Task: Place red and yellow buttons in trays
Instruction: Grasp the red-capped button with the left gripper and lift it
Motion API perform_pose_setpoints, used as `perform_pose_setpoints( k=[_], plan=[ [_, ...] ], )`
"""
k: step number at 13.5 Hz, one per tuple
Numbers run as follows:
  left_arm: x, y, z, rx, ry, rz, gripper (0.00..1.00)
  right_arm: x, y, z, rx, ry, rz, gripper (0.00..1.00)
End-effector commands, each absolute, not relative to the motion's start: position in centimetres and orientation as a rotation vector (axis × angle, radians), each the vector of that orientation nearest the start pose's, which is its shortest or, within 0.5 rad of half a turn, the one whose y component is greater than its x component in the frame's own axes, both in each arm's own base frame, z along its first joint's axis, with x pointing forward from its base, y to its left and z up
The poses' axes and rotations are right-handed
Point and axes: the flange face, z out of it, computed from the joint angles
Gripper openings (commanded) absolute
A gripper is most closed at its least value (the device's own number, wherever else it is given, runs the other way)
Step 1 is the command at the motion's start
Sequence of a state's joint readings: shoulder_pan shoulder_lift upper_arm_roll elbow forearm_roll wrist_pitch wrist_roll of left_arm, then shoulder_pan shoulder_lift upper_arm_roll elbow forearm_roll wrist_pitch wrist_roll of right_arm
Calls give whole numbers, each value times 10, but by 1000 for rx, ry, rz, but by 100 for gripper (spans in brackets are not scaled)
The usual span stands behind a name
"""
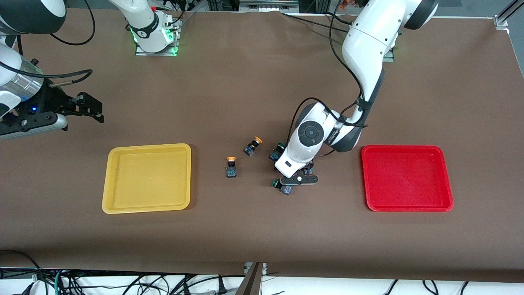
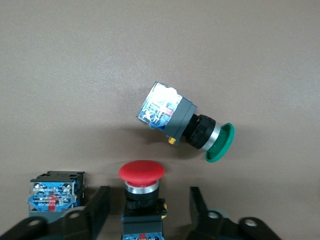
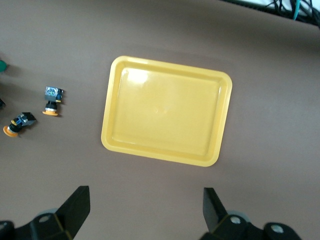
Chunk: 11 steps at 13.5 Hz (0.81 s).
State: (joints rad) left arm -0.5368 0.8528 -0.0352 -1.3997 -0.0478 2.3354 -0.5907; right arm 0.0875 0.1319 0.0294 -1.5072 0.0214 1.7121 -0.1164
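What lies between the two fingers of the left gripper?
A red button lies on its side between the left gripper's fingers, with a gap on each side; the left wrist view shows it.

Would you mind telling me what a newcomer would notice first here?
Probably the two bright trays: the yellow tray toward the right arm's end and the red tray toward the left arm's end, both bare. Between them, the left gripper sits low with its fingers either side of a red button.
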Motion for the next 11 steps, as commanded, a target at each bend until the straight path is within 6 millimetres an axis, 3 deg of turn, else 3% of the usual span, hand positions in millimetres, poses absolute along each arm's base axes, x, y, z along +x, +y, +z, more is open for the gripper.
perform_pose_setpoints(
  k=[1,8,9,11],
  plan=[
    [627,-396,201,-3221,-99,-82,66,604,72,602,-3082,-375,-155,100],
    [623,-392,192,-3183,-57,-84,67,604,74,601,-3123,-396,-157,100],
    [623,-392,192,-3182,-57,-82,62,604,74,601,-3123,-392,-157,100],
    [620,-393,189,-3180,-53,-72,42,604,74,601,-3124,-399,-155,100]
  ],
)
